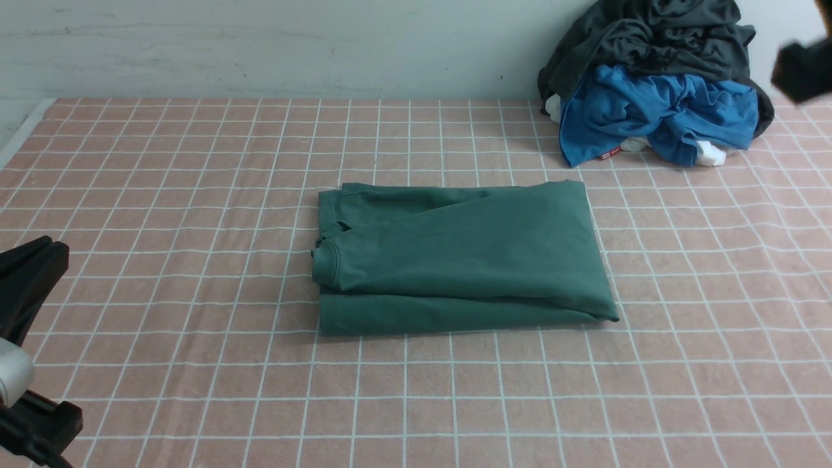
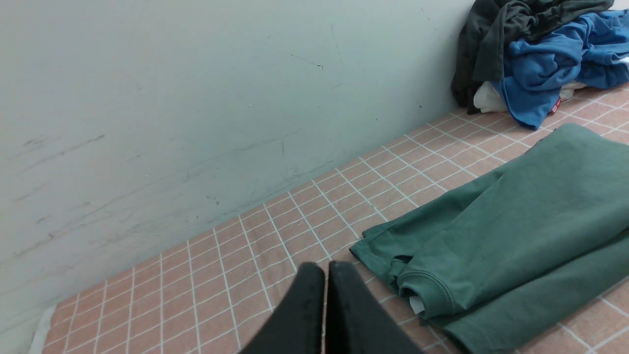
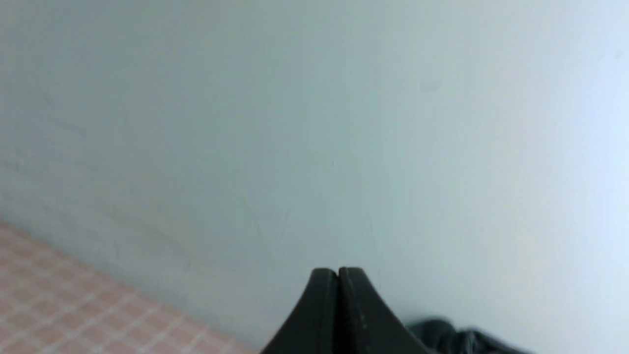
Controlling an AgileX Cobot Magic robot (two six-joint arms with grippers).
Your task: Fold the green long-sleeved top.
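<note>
The green long-sleeved top (image 1: 461, 257) lies folded into a flat rectangle in the middle of the table, its ribbed neck at the left end. It also shows in the left wrist view (image 2: 516, 231), with a white label inside the neck. My left gripper (image 2: 326, 268) is shut and empty, held off the top's left side; it shows at the left edge of the front view (image 1: 39, 260). My right gripper (image 3: 338, 271) is shut and empty, raised and facing the wall; it is a dark blur at the top right of the front view (image 1: 803, 68).
A pile with a dark grey-black garment (image 1: 650, 39) over a bright blue garment (image 1: 656, 110) sits at the back right against the wall (image 1: 260, 45). The pink checked tablecloth (image 1: 162, 195) covers the table.
</note>
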